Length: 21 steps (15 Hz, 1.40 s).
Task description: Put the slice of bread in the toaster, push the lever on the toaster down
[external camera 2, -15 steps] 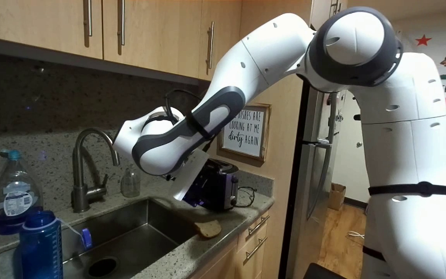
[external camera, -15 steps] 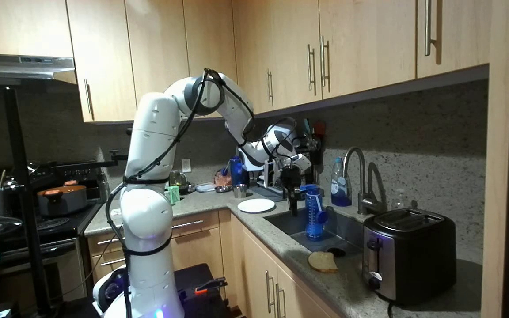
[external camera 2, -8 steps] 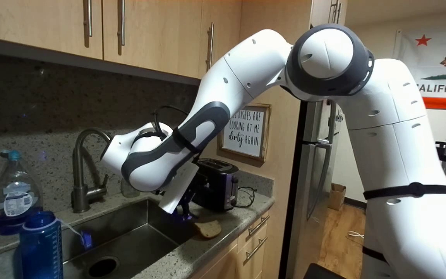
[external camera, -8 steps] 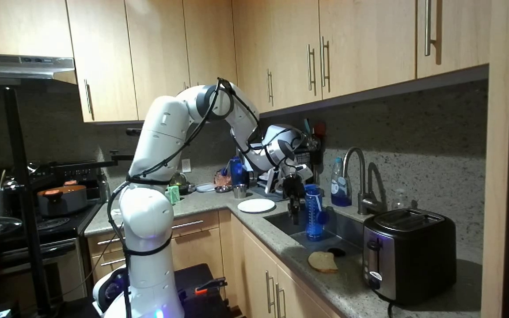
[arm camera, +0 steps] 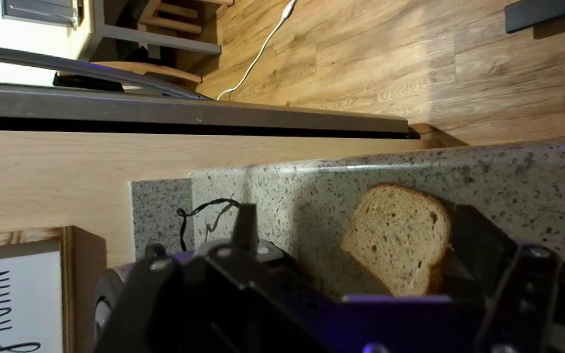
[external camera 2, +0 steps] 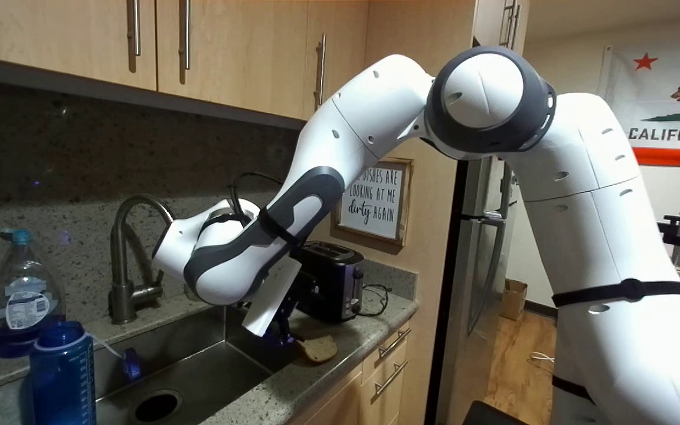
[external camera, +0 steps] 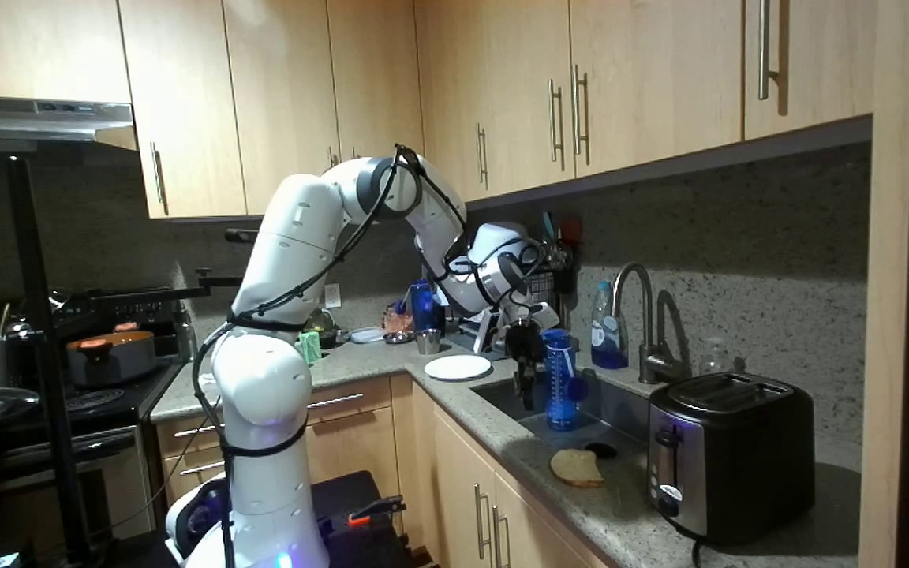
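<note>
Wrist view: end effector [arm camera: 356,215] spread wide near the bread [arm camera: 400,240]! Exterior view 2: "dirty AGAIN" is read on the sign [external camera 2: 375,200], "CALIFORN" on the flag [external camera 2: 663,100].

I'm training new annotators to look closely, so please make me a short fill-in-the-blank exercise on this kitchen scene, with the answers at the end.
1. The tan, flat slice of bread lies on the speckled grey stone ____.
2. The bread is not yet in the boxy, black-and-silver, lever-fronted ____.
3. In the wrist view, the two black fingers are not shut but ____.
4. The curved, silver metal faucet stands beside the rectangular metal ____.

Missing words: counter; toaster; open; sink.
</note>
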Motion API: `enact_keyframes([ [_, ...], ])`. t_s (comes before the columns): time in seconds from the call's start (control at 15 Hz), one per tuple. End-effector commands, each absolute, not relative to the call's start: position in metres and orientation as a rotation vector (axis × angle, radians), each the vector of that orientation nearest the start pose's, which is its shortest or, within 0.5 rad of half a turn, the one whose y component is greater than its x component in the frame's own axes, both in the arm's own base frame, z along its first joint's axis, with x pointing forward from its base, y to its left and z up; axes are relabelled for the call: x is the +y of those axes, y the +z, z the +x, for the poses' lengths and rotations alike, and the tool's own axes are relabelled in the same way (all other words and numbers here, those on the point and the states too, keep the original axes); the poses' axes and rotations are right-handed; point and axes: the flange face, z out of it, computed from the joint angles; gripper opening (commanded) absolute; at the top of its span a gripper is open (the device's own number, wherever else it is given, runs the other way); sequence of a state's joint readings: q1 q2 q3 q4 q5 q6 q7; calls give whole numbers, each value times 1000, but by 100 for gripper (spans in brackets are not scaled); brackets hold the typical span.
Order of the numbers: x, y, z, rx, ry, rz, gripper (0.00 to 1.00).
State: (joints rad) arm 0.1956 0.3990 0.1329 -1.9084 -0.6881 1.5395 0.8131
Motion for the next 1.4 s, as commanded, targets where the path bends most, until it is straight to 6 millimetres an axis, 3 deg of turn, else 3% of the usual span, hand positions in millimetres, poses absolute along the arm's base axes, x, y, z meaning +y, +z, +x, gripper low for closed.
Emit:
enact_keyframes([
  [0.0,107,245,556,-237,-325,2183,100],
  [0.27,96,219,579,-266,-325,2134,100],
  [0.67,90,198,606,-294,-325,2133,100],
  [1.33,69,173,616,-358,-342,2109,100],
])
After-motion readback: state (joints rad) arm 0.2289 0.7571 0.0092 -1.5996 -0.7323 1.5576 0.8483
